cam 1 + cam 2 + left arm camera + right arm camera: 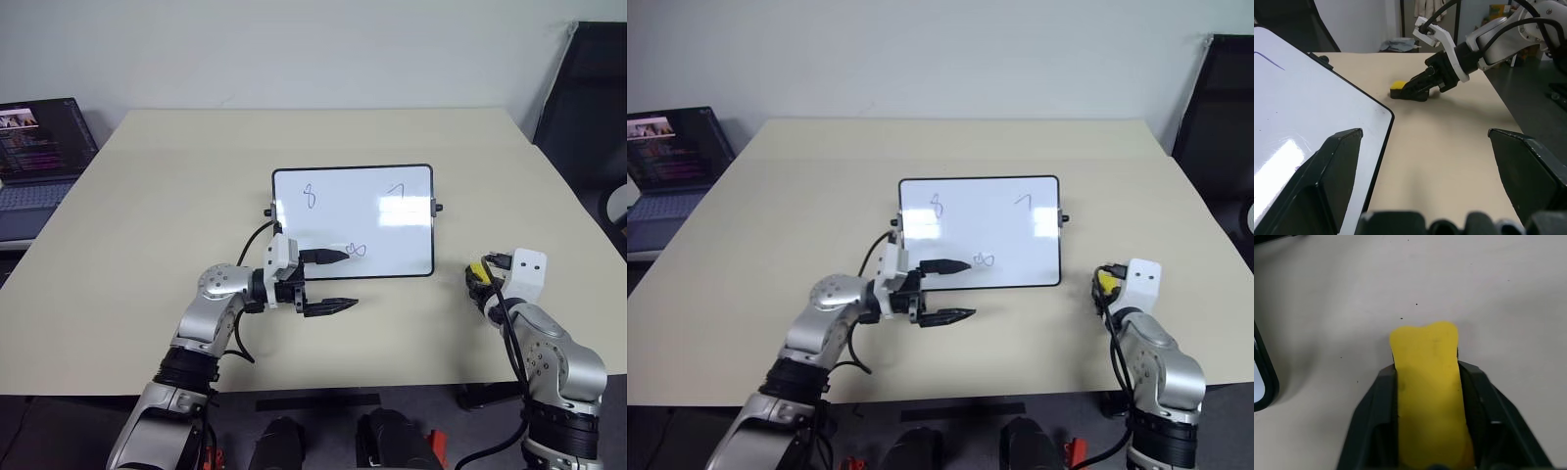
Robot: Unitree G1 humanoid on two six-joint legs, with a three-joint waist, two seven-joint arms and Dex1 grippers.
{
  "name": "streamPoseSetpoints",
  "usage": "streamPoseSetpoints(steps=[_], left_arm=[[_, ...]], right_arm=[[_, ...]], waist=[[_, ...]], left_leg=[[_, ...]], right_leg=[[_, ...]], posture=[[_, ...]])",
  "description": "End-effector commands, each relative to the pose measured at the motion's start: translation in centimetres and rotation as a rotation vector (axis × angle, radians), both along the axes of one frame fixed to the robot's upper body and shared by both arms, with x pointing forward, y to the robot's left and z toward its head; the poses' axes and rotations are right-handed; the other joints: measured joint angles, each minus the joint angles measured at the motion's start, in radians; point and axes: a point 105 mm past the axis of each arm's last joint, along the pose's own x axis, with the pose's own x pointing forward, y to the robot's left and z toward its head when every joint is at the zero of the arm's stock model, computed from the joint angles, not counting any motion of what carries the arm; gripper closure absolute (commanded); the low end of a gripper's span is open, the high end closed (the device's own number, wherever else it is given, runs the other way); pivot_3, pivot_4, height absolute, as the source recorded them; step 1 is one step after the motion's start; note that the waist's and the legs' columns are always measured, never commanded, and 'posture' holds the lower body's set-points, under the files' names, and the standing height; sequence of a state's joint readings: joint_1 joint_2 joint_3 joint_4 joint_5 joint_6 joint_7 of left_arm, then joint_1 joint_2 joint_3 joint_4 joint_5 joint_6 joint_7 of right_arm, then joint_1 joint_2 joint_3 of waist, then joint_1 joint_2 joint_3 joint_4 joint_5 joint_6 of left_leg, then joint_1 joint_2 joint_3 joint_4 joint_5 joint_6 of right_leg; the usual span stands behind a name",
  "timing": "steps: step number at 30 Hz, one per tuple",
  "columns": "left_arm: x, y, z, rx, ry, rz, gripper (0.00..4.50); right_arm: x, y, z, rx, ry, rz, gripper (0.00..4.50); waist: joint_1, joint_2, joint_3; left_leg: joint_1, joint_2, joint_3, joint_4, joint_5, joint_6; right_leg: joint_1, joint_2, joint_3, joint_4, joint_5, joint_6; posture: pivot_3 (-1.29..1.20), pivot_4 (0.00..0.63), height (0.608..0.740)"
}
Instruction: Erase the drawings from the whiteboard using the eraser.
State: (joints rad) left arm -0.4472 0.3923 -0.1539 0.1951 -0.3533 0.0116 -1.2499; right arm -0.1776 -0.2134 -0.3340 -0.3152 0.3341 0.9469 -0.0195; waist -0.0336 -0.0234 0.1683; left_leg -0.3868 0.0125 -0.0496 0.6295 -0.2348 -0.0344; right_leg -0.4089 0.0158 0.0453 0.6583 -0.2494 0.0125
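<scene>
From the head camera, the small glossy white whiteboard [353, 220] with its thin black frame is lying at the middle of the beige table [176, 196], carrying the three thin dark-blue drawings [311, 196]: one at ten o'clock on the board, one at two o'clock, one near six o'clock. The left gripper [333, 282] is hovering with its jaws spread and empty, at the board's seven o'clock corner. The right gripper [477, 279] is sitting off the board's four o'clock corner, clamping the small yellow eraser [474, 273].

In the left wrist view, the eraser [1399, 86] is resting on the table, well apart from the board's edge [1327, 103], with the right gripper [1413, 90] closing around it.

In the right wrist view, the black fingers [1376, 421] are squeezing the yellow block [1427, 391] on its two long sides, and it is pinching in at the waist. That suggests a soft, light, spongy piece: a side grip seems right, with moderate pressure. The board looks slick and light, likely to slide under wiping unless braced.
</scene>
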Motion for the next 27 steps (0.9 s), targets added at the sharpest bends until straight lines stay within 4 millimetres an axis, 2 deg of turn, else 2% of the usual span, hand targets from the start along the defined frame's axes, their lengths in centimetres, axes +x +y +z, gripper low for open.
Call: streamPoseSetpoints(steps=[1, 9, 13, 19, 23, 27], left_arm=[[0.2, -0.2, 1.3, -0.016, -0.059, -0.004, 0.00], [0.7, -0.3, 1.7, -0.024, -0.068, 0.021, 0.00], [2.2, -0.2, 2.3, -0.046, -0.110, 0.131, 0.00], [3.9, -0.3, 1.6, 0.001, -0.174, 0.257, 0.00], [5.7, 0.1, 1.7, 0.029, -0.226, 0.359, 0.00], [6.6, 0.2, 1.8, 0.045, -0.252, 0.392, 0.00]], right_arm=[[0.4, -0.3, 1.0, 0.004, -0.044, -0.008, 3.29], [0.5, -0.4, 1.4, -0.020, -0.059, -0.012, 3.29], [0.9, 0.4, 3.3, -0.078, -0.162, 0.030, 3.29], [1.6, 1.7, 5.7, -0.140, -0.290, 0.068, 3.29], [2.5, 3.2, 8.3, -0.178, -0.419, 0.120, 3.29], [3.3, 5.4, 10.3, -0.200, -0.521, 0.194, 3.29]], waist=[[0.000, 0.000, 0.000], [0.000, 0.000, 0.000], [0.000, 0.000, 0.000], [0.000, 0.000, 0.000], [0.000, 0.000, 0.001], [0.000, 0.000, 0.001]], left_leg=[[0.000, 0.000, 0.000, 0.000, 0.000, 0.000], [0.000, 0.000, 0.000, 0.000, 0.000, 0.000], [-0.001, 0.000, 0.000, 0.000, 0.000, 0.000], [-0.002, 0.000, 0.000, 0.000, 0.000, 0.000], [-0.003, 0.000, 0.000, 0.000, 0.000, 0.000], [-0.003, 0.000, 0.000, 0.000, 0.000, 0.000]], right_leg=[[0.000, 0.000, 0.000, 0.000, 0.000, 0.000], [0.000, 0.000, 0.000, 0.000, 0.000, 0.000], [0.000, 0.000, 0.000, 0.000, 0.000, 0.000], [-0.002, 0.000, 0.000, 0.000, 0.000, 0.000], [-0.002, 0.000, -0.001, 0.000, 0.000, 0.001], [-0.002, 0.000, -0.001, 0.000, 0.000, 0.001]], posture=[[0.00, 0.150, 0.740], [0.00, 0.150, 0.740], [0.00, 0.150, 0.740], [0.00, 0.150, 0.740], [0.00, 0.150, 0.740], [0.00, 0.150, 0.740]])
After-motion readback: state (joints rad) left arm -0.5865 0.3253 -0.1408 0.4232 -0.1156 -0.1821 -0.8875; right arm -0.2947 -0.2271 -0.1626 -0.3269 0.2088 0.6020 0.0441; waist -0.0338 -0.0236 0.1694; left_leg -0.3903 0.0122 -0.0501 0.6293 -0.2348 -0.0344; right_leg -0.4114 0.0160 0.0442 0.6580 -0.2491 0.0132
